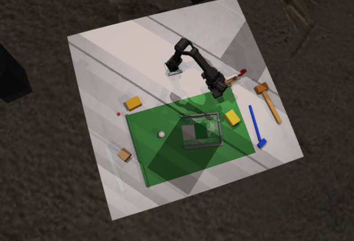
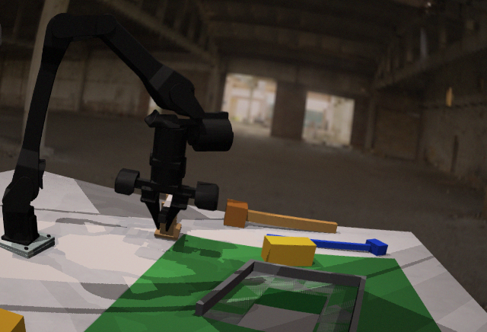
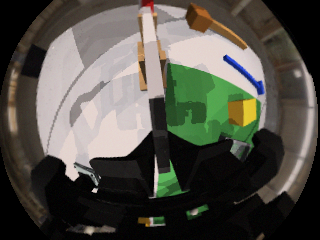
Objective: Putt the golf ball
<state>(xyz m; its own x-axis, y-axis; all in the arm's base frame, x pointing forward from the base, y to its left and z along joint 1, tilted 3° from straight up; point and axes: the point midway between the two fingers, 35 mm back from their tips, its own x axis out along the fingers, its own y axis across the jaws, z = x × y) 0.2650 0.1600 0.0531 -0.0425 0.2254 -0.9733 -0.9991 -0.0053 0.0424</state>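
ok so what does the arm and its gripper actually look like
The arm is all matte black, with chunky rounded joints and slimmer links between them. The gripper is black too: two tapering, pointed fingers below a crossbar with a blocky rounded piece at each end. I can't make out any markings or loose cables.
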